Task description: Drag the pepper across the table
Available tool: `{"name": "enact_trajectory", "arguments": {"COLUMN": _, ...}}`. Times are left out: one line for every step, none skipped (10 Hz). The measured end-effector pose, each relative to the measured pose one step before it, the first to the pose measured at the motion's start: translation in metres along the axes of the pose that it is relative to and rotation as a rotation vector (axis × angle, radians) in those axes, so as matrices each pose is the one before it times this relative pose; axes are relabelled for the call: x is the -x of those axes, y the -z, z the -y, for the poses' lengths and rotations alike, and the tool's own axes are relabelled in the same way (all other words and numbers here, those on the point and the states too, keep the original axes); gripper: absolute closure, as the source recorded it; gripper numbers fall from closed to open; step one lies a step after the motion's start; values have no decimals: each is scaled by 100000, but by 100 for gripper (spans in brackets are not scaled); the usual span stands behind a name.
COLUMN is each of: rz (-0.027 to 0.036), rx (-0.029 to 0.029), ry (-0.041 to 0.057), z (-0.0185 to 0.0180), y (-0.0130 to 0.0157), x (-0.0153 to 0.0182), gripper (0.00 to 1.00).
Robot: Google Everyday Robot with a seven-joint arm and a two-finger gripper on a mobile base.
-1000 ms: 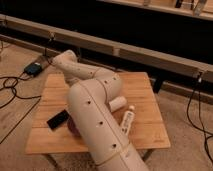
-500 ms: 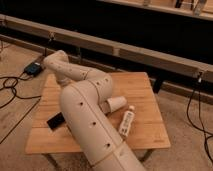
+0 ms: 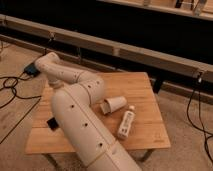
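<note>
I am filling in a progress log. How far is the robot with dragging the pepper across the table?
Done: nothing shows as finished; the pepper is hidden. In hand: the arm bends over the wooden table's left side, its gripper out of sight behind it. Left: the drag itself cannot be confirmed. The paper cup and white bottle lie on their sides.

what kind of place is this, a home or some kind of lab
Probably a robot lab or test area: a lone wooden table on carpet, loose cables, and a long rail behind. The gripper is hidden behind the arm.

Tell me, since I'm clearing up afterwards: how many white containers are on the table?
2: a paper cup lying on its side mid-table, and a bottle beside it. The arm may hide others; the end effector isn't visible.
</note>
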Motion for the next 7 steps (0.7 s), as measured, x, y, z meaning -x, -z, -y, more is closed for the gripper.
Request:
{"name": "enact_trajectory", "arguments": {"rz": 363, "rx": 313, "ry": 1561, "z": -381, "y": 14, "x": 759, "gripper": 100}}
{"name": "enact_trajectory", "arguments": {"rz": 516, "rx": 350, "ry": 1698, "z": -393, "y": 85, "x": 805, "gripper": 100}}
{"name": "enact_trajectory", "arguments": {"rz": 175, "rx": 249, "ry": 1216, "z": -292, "y": -28, "x": 519, "gripper": 100}}
{"name": "enact_trajectory", "arguments": {"rz": 391, "rx": 394, "ry": 1983, "z": -487, "y": 13, "x": 853, "gripper": 100}}
{"name": "enact_trajectory", "arguments": {"rz": 34, "rx": 303, "ry": 1497, "z": -358, "y": -114, "x": 565, "gripper": 100}}
{"name": "enact_trajectory", "arguments": {"rz": 95, "rx": 283, "ry": 1089, "z": -280, "y": -41, "x": 456, "gripper": 100}}
{"name": "enact_trajectory", "arguments": {"rz": -119, "rx": 449, "ry": 1350, "z": -400, "y": -183, "x": 542, "gripper": 100}}
